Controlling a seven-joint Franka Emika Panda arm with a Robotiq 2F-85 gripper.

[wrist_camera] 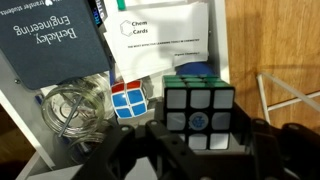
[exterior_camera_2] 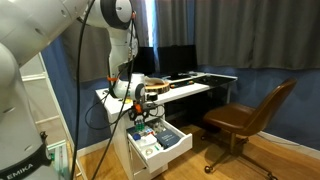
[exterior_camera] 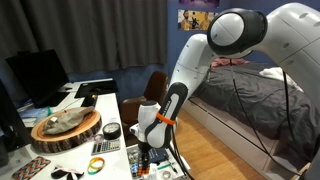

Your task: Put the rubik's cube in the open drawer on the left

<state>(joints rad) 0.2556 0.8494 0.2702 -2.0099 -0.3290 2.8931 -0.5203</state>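
We see the hand (wrist_camera: 201, 135) clamped on the black-gridded plastic rubik's cube (wrist_camera: 200, 108), held over the open white drawer (exterior_camera_2: 172, 147). Likely light, rigid, slick; we'd grip flat opposite faces.

rubik's cube (wrist_camera: 200, 112) over drawer (exterior_camera_2: 172, 150), card box (wrist_camera: 165, 40) behind

Arm (exterior_camera: 235, 35): glossy white shell with fat rounded joint housings and dark seams between the links. Thin black cables (exterior_camera: 232, 100) hang loosely alongside it, and grey "EMIKA" lettering (exterior_camera_2: 25, 160) marks the near link in an exterior view. An orange band (exterior_camera: 163, 120) rings the wrist end below a short white segment. Gripper (exterior_camera: 145, 158): matte black and blocky, and the wrist view shows its dark fingers (wrist_camera: 128, 152) as blurred angular shapes along the bottom edge.
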